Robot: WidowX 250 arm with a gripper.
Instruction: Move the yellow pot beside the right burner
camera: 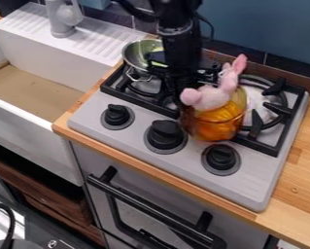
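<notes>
From where I'm standing, the black arm (177, 44) comes in from 12 o'clock, a touch right of the middle, and hangs nearly straight down over the stove (111, 124), its gripper (181, 95) pointing down at the near-left side of the yellow pot (215, 124). Whether it has hold of that pot or is only up against it, I honestly can't tell. The pot is see-through, amber-yellow, and lies at about 8 o'clock from the middle of the right burner (280, 107), just behind the gap between the middle knob (165, 134) and the right knob (220, 157); I can't make out whether it is resting or slightly raised. Something orange shows through its wall, and a pink plush toy (212, 96) pokes out of the top, one long ear aimed at 1 o'clock. Up at 11 o'clock from the gripper there's a silver metal pot (132, 52) on the far side of the left burner (144, 90), with something green (156, 56) inside, partly behind the arm. Over at 9 o'clock is the white sink (37, 121), its faucet (63, 19) up at 11.
</notes>
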